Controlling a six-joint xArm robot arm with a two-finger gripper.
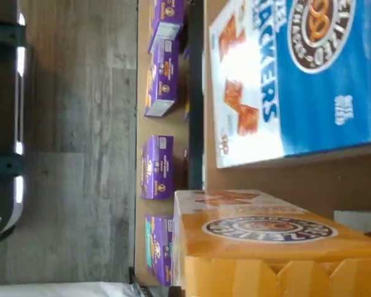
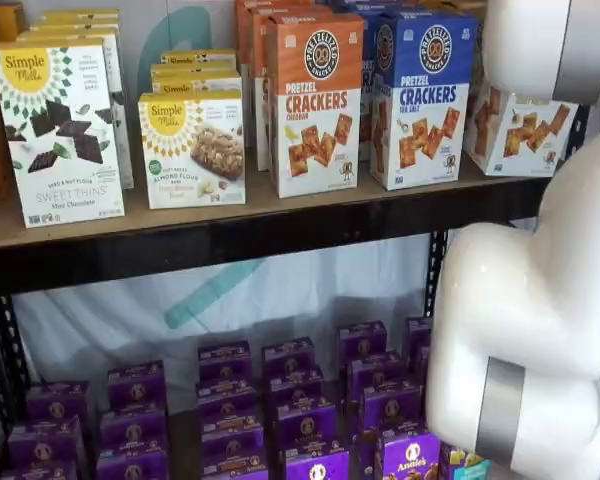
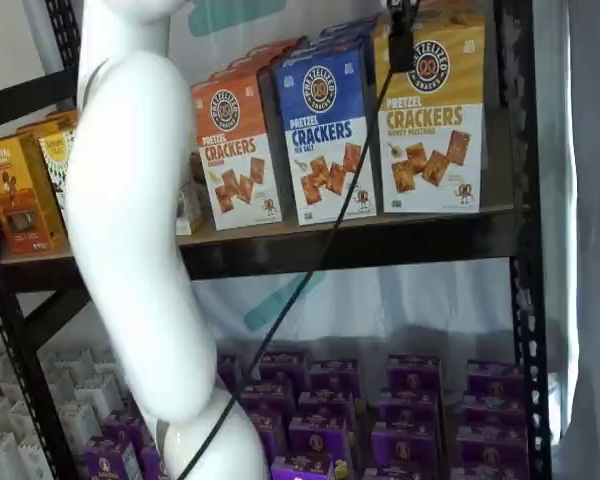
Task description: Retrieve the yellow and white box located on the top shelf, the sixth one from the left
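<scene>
I am seeing the yellow box (image 3: 432, 115) standing upright at the right end of the top shelf (image 3: 360, 243), just beside the blue box (image 3: 325, 135), with the orange box (image 3: 235, 150) next along. The yellow box's top band is mustard with a round dark logo, and its white lower half is picturing square brown crackers under the word CRACKERS.

A black cable (image 3: 325, 240) is running down across the blue box's front and past the shelf rail. A dark part (image 3: 400, 35) is hanging from the top edge in front of the yellow box's upper left corner; I cannot tell whether it is the end effector, or whether the end effector is open, closed, or holding anything.

In a shelf view the white arm (image 2: 540, 300) is covering most of the yellow box (image 2: 525, 130), leaving only its cracker-printed lower half showing. Both shelf views are showing the Simple Mills boxes (image 2: 60, 130) further left. Purple boxes (image 3: 410, 410) are filling the lower level in both shelf views.

The wrist view is showing the yellow box's top (image 1: 278, 247) close up, the blue box (image 1: 297, 74) beside it, and purple boxes (image 1: 161, 80) beyond.
</scene>
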